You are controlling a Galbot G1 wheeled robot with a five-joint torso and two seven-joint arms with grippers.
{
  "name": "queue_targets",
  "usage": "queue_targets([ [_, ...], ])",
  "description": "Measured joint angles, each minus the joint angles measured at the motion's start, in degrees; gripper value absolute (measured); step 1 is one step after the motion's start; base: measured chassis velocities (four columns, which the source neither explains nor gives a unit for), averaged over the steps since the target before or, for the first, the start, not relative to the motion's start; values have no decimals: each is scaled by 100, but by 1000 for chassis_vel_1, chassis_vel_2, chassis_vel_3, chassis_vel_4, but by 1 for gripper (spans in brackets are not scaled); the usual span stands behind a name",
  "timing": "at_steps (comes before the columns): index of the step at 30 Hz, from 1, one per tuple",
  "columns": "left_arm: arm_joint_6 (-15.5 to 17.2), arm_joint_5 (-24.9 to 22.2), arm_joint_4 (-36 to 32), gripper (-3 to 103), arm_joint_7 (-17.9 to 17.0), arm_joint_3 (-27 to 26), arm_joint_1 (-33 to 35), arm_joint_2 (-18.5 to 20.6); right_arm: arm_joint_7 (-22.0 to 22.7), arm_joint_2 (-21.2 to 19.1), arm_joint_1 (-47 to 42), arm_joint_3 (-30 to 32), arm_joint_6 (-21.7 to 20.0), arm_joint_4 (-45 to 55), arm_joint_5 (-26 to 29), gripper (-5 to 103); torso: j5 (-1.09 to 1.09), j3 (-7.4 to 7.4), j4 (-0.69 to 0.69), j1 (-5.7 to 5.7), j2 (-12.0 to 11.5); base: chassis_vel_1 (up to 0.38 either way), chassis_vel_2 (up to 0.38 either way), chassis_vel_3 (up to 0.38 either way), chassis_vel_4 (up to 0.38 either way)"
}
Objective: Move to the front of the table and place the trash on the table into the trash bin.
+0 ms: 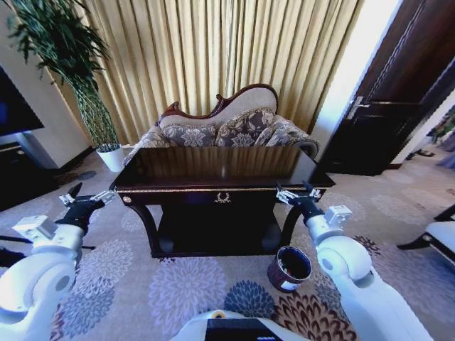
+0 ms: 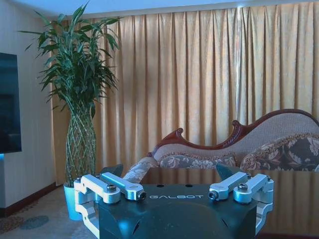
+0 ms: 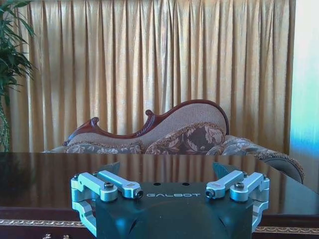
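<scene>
The dark-brown table point(image 1: 220, 167) with gold trim stands straight ahead, its glossy top point(image 3: 50, 174) reflecting the curtains. No trash is in view on it. The maroon trash bin point(image 1: 290, 268) sits on the carpet by the table's front right leg, close under my right arm. My left gripper point(image 1: 87, 195) hovers open just off the table's left front corner, and the left wrist view shows its fingers spread point(image 2: 169, 172). At the right front corner my right gripper point(image 1: 298, 190) is open too, higher than the tabletop point(image 3: 166, 168). Both hold nothing.
A patterned sofa point(image 1: 227, 128) stands right behind the table before gold curtains. A tall plant in a white pot point(image 1: 110, 158) is at the back left, near a dark TV cabinet point(image 1: 14, 170). A dark door point(image 1: 398, 106) and a chair point(image 1: 437, 238) are at the right.
</scene>
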Motion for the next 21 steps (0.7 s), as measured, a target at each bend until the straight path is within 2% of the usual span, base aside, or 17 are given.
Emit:
queue_targets([
  [8,0,-1,-32,100,-2,34,4,-27,-4,-5,-38,8,25,46,13,100,1,0,1,0,0,116,-109,-107,110],
  [21,5,8,-126,100,-11,6,40,-34,-6,-21,-93,90,35,150,49,100,0,-1,1,-1,1,164,-156,-173,159],
])
